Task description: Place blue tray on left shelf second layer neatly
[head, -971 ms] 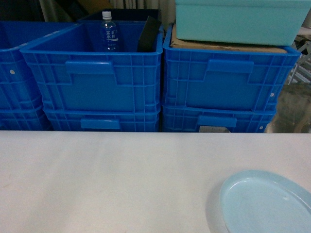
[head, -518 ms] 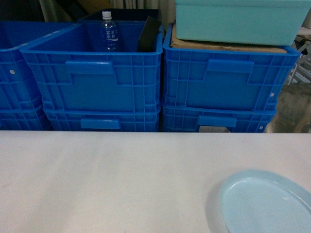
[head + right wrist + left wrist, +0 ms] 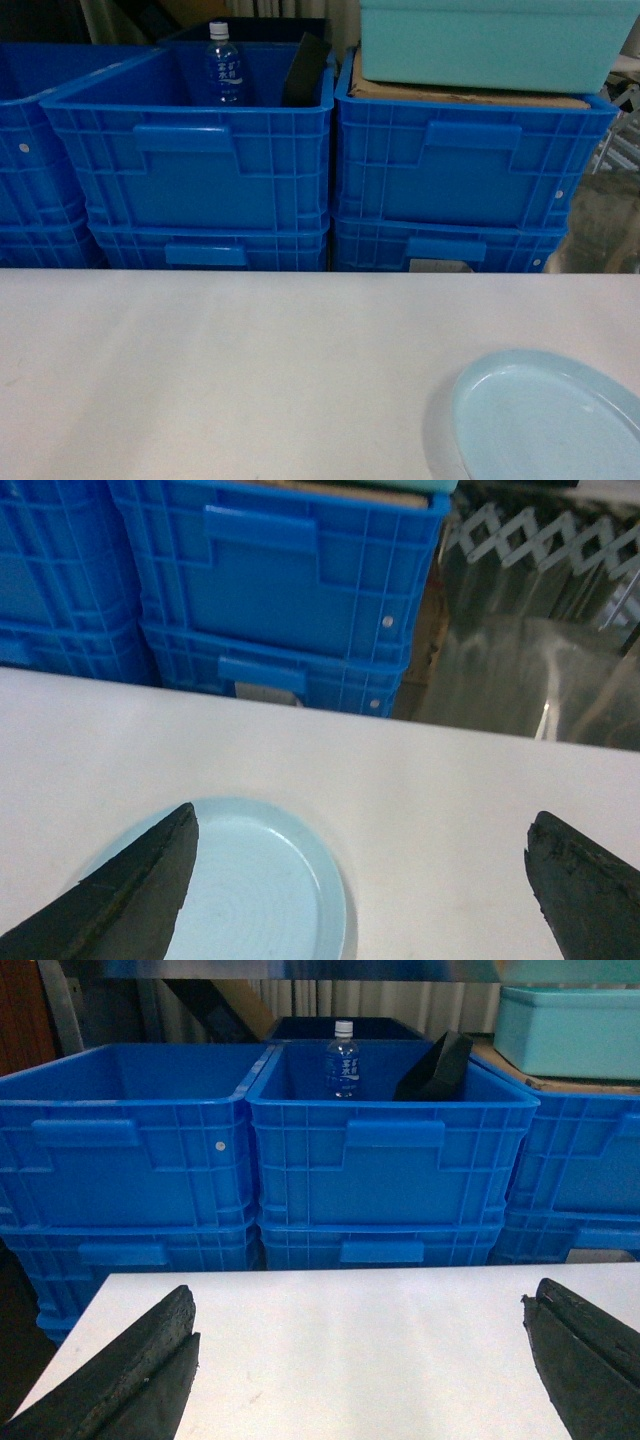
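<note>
Two hands hang wide open and empty over the white table [image 3: 220,370]. Just below the right hand [image 3: 360,880], nearer its left finger, the blue tray [image 3: 240,890] lies flat on the table. Ahead of the left hand [image 3: 360,1360] there is only bare table. A shallow rim lying flush could slip from a pinch, and a tilt could drop it. Beyond stand stacked blue crates [image 3: 200,170], one with a water bottle [image 3: 224,65], and a teal tub [image 3: 495,40].

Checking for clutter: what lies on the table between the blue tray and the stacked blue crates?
Nothing: head view shows bare white table between blue tray and crates.
</note>
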